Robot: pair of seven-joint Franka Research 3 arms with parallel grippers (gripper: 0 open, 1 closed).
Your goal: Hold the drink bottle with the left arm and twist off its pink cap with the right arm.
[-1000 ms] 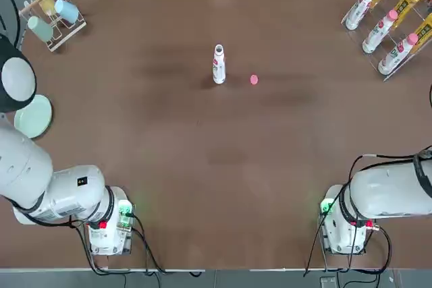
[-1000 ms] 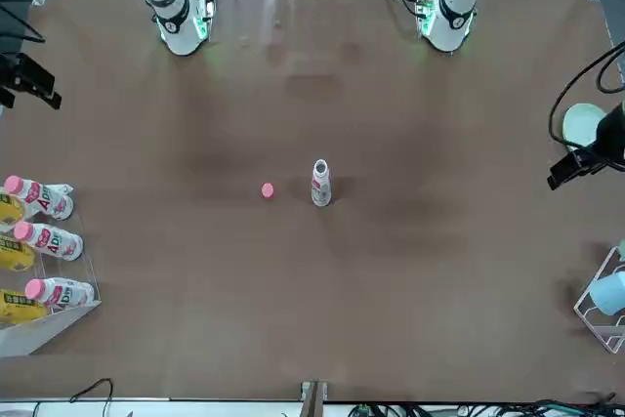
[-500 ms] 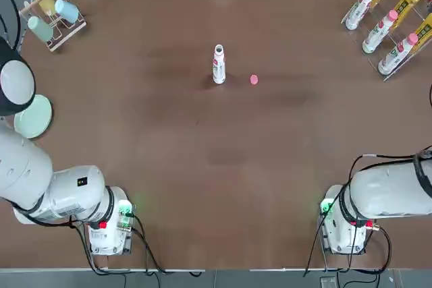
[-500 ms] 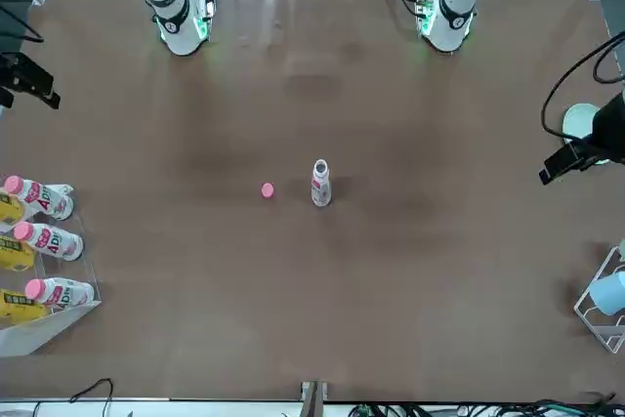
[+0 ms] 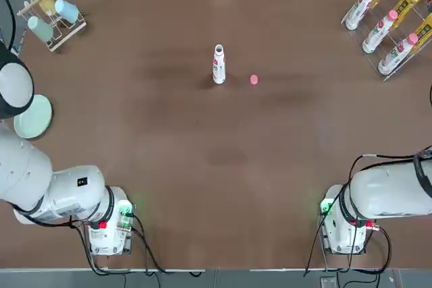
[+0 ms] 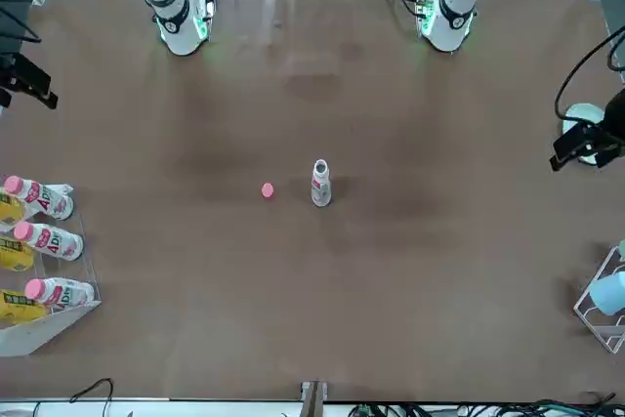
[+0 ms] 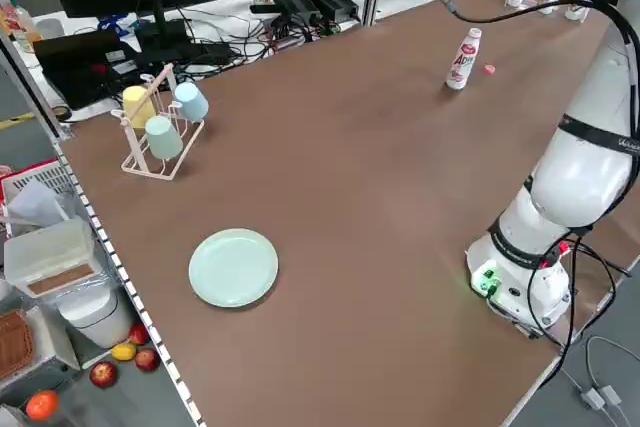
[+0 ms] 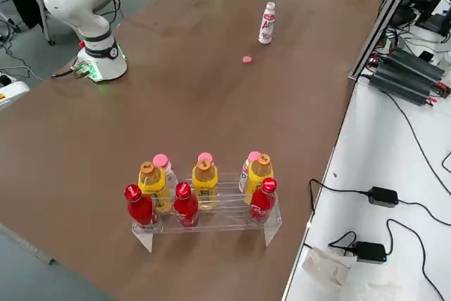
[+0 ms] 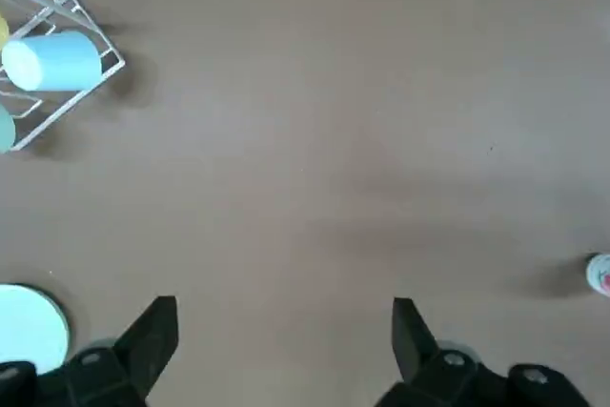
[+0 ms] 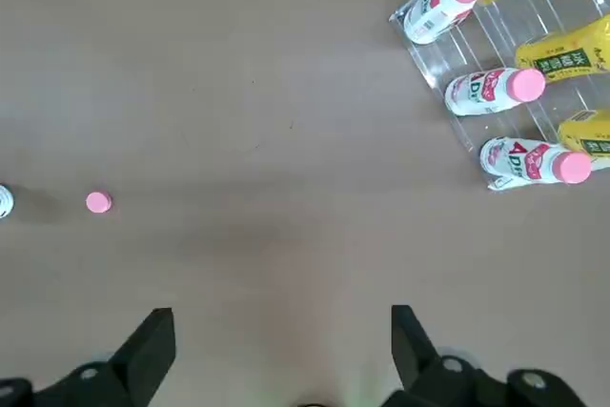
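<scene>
The drink bottle (image 5: pixel 219 64) stands upright just above the centre of the top view, long axis vertical, open neck up. The pink cap (image 5: pixel 254 80) lies on the table just right of it, apart. The left gripper (image 9: pixel 281 331) and right gripper (image 10: pixel 282 335) gape wide, both empty.

Both hands (image 9: pixel 276 331) (image 10: pixel 276 340) open, empty

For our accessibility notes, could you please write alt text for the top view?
A small white plastic drink bottle stands uncapped mid-table, its tiny round pink cap lying apart on the brown table. Both white robot arms sit back at the near edge, a clear bottle rack at the far right corner.
</scene>
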